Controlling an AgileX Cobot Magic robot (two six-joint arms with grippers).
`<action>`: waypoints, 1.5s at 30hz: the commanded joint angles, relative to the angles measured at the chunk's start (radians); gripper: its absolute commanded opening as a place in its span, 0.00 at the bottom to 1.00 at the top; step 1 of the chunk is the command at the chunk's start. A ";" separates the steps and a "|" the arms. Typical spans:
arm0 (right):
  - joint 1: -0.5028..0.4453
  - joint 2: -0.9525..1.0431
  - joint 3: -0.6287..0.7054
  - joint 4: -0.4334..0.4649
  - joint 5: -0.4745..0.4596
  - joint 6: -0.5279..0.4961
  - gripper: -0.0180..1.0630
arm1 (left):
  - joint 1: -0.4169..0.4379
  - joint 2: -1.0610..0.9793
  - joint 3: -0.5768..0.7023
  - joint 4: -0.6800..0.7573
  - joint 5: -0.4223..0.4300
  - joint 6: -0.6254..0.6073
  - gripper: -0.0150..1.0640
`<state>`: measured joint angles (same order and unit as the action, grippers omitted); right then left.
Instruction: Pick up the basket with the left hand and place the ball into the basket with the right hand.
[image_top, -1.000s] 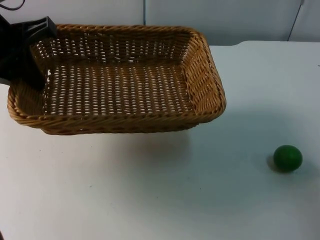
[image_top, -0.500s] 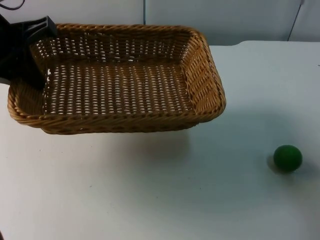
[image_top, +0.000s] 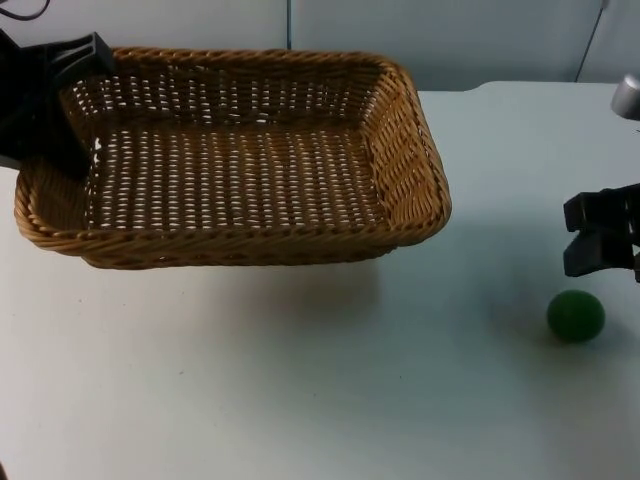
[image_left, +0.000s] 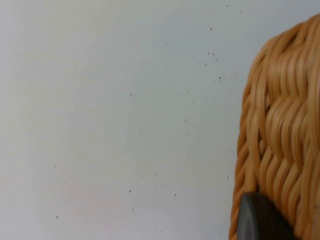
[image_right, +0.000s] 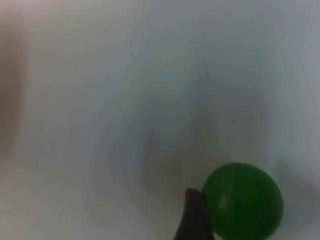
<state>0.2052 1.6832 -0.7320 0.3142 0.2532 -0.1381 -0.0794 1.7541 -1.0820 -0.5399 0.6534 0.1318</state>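
Note:
The woven wicker basket (image_top: 240, 245) hangs a little above the white table at the left, casting a shadow below it. My left gripper (image_top: 72, 105) is shut on its left rim; the left wrist view has the wicker wall (image_left: 280, 135) against one black fingertip (image_left: 260, 220). A green ball (image_top: 575, 316) lies on the table at the right. My right gripper (image_top: 582, 238) comes in from the right edge just beyond the ball, its fingers open and holding nothing. In the right wrist view a fingertip (image_right: 194, 216) stands right beside the ball (image_right: 242, 201).
The white table (image_top: 300, 380) ends at a grey partition wall (image_top: 450, 40) behind the basket. A stretch of bare table separates the basket's right end from the ball.
The right gripper has come into the top view from the right edge and now hangs just beyond the ball. Basket, left gripper and ball have not moved.

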 joint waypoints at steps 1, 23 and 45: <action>0.004 0.035 -0.027 -0.001 -0.008 0.007 0.59 | 0.003 -0.011 0.000 -0.026 -0.012 0.001 0.01; 0.005 0.214 -0.043 0.002 -0.041 0.004 0.59 | 0.003 -0.011 0.000 -0.026 -0.020 0.014 0.01; 0.177 0.040 -0.768 -0.089 0.565 -0.204 0.01 | 0.003 -0.011 0.000 -0.076 -0.024 0.023 0.01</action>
<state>0.3154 1.7323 -1.4374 0.1936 0.7235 -0.2754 -0.0794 1.7541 -1.0820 -0.5643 0.6146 0.1553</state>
